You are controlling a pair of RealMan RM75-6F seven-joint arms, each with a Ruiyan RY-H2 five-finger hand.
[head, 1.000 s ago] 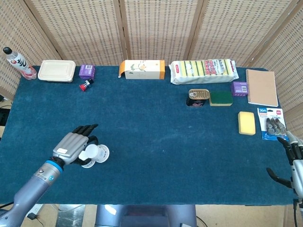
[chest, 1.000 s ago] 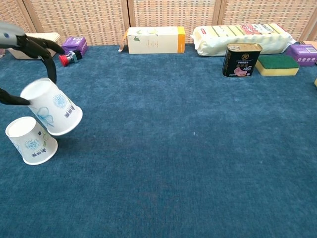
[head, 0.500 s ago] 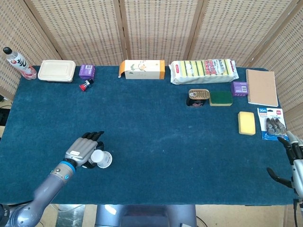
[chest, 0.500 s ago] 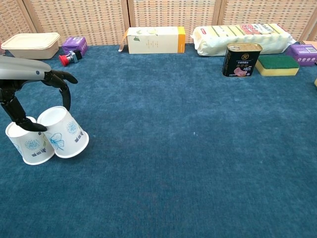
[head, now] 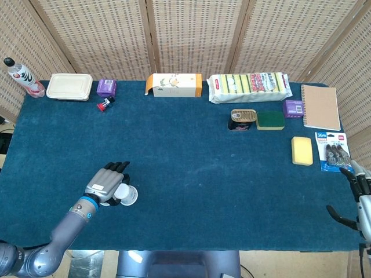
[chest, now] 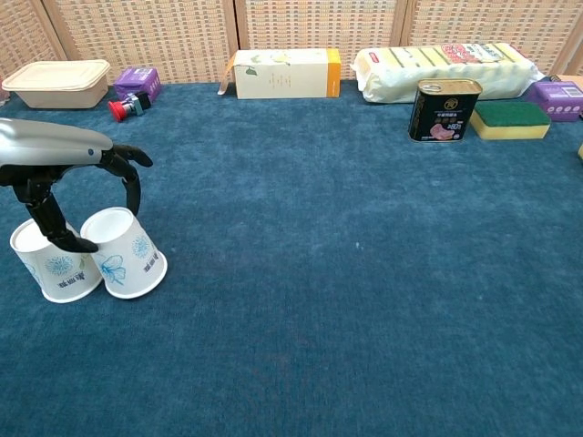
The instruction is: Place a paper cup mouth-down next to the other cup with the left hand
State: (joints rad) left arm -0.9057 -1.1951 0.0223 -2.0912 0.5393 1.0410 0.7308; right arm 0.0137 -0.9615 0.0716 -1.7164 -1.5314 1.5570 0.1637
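1. The left hand [chest: 64, 168] hovered low over the front left part of the blue tabletop [chest: 364, 273]. Its fingers [chest: 127, 173] arched over a paper cup [chest: 123, 252], with one dark finger down at the near side of the cup's base, between the two cups.

2. That paper cup stood mouth-down, its wide rim apparently flat on the tabletop and its narrow base up. It stood just beside the other cup [chest: 55, 262], which was also mouth-down, the two touching or nearly so.

3. The grip looked loose: the fingers were spread around the cup's upper end rather than pressed in. Whether they were in contact could not be told for certain from either view. In the head view the left hand [head: 107, 183] covered the other cup, with the paper cup [head: 125, 194] showing at its right.

4. Judgement: the placement appeared complete or nearly so; the remaining step would be to open and lift the hand straight up, so that neither light cup is tipped.

5. The right hand [head: 356, 194] sat at the far right edge with nothing in it, fingers apart, well away from the work.

6. The tin [chest: 444, 109], the sponge [chest: 510, 118] and the boxes along the back lay well apart from the cups.
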